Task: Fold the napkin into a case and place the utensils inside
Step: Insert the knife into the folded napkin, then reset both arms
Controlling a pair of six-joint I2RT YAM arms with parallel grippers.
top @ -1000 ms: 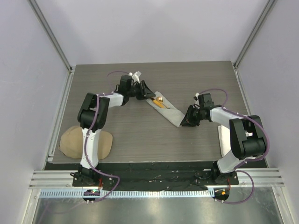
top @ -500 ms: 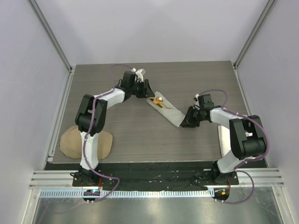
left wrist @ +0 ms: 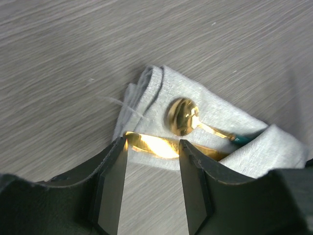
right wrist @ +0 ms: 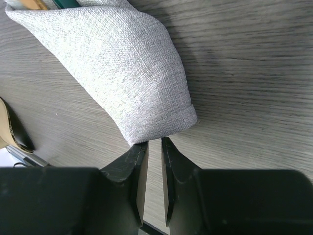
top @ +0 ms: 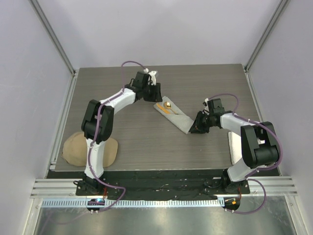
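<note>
Grey wood-grain counter (top: 127,142) carries the case (top: 177,116), lying diagonally at mid-counter. Left gripper (left wrist: 152,147) released, jaws apart at the open far end. Right gripper (right wrist: 154,143) nearly closed at the near end; cannot tell if it grips the cloth. Utensils (left wrist: 215,132) inside; gold spoon (left wrist: 181,116) bowl exposed.

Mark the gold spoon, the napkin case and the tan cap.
gold spoon (left wrist: 182,116), left wrist view, on its bowl.
napkin case (right wrist: 127,63), right wrist view, mid-cloth.
tan cap (top: 73,147), top view, its left half.
</note>
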